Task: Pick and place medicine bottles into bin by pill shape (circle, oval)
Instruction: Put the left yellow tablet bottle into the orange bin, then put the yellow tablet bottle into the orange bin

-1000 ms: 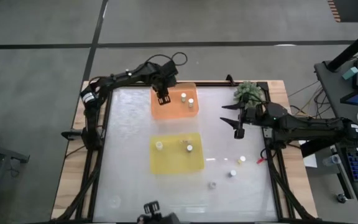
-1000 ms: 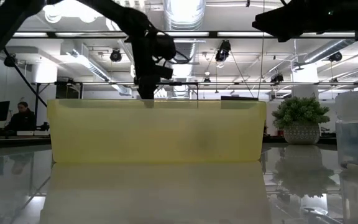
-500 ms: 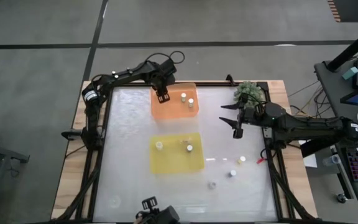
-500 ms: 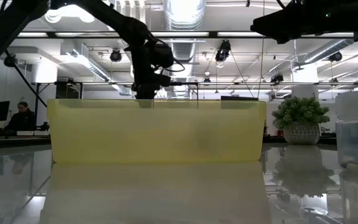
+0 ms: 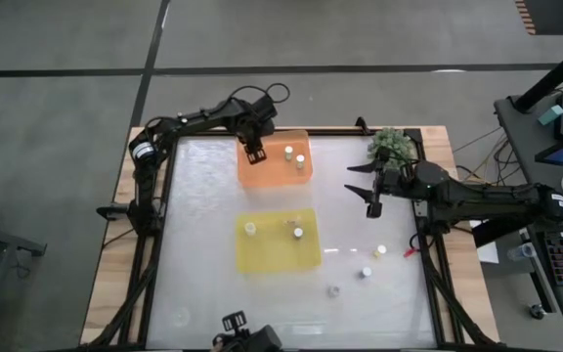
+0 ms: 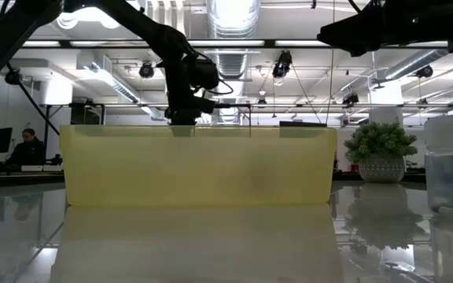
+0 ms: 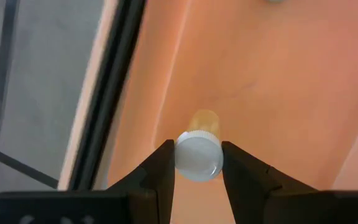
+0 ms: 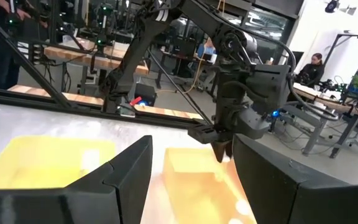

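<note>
Left end effector (image 5: 254, 154) hung over the orange bin (image 5: 276, 172), at the bin's 10 o'clock corner, its two dark fingers (image 7: 159, 177) pinching a medicine bottle (image 7: 199, 154) by its round white cap. The bottle was a small cylinder, pale yellow translucent body, hanging cap-up above the smooth orange floor of the bin.

Orange bin: shallow rectangular tray, glossy plastic, sitting at 12 o'clock on the desk (image 5: 203, 244). Two more capped bottles (image 5: 294, 156) stood upright inside it toward its 1 o'clock corner.

Yellow bin (image 5: 278, 242): same shallow shape, translucent plastic, near desk centre, just 6 o'clock of the orange one. Two bottles (image 5: 274, 230) visible inside it, one at its 9 o'clock side, one at its 3 o'clock side, plus a small dark speck I could not identify.

Three loose bottles (image 5: 365, 271) stood on the pale glossy desk surface around 4 to 5 o'clock.

Right end effector (image 5: 368, 188) waited at 3 o'clock of the desk, fingers spread wide and pinching nothing. A green spiky plant ball (image 5: 391, 145) in a pot sat just behind it at 2 o'clock.
</note>
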`<state>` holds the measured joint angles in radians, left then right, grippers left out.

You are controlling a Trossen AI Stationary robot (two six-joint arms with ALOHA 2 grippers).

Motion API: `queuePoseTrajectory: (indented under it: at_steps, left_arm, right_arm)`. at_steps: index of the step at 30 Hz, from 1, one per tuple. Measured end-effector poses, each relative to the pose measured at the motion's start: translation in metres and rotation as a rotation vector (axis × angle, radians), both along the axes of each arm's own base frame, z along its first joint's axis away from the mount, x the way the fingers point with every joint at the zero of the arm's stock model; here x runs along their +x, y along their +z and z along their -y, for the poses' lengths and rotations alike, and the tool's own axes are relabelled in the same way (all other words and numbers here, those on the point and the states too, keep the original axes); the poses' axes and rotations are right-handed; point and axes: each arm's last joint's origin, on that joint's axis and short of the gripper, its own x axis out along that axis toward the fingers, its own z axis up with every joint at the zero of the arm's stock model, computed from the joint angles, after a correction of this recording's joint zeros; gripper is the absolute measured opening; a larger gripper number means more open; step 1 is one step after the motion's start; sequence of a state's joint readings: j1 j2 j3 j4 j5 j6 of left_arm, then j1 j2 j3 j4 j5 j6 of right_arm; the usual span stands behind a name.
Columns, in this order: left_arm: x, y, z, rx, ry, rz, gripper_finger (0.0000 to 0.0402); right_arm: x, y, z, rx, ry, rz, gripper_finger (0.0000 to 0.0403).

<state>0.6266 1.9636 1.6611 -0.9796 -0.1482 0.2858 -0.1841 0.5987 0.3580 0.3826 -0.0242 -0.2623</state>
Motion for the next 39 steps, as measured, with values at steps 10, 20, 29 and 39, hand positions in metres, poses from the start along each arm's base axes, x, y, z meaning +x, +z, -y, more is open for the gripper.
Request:
queuePoseTrajectory:
  at_steps: [10, 20, 29, 39]
  left_arm:
    - [-0.005, -0.016, 0.001, 0.030, 0.035, -0.064, 0.0098]
    - [-0.004, -0.015, 0.001, 0.036, 0.032, -0.057, 0.0122]
    - [-0.004, -0.014, 0.000, 0.042, 0.033, -0.055, 0.0168]
    - [-0.011, 0.035, 0.019, 0.166, 0.036, 0.029, 0.0171]
  right_arm:
    - [0.000, 0.000, 0.000, -0.007, 0.000, -0.012, 0.0215]
    - [0.000, 0.000, 0.000, -0.004, 0.000, -0.024, 0.0215]
    - [0.000, 0.000, 0.000, -0.002, 0.000, -0.026, 0.0215]
    - [0.000, 0.000, 0.001, 0.050, -0.023, -0.017, 0.0215]
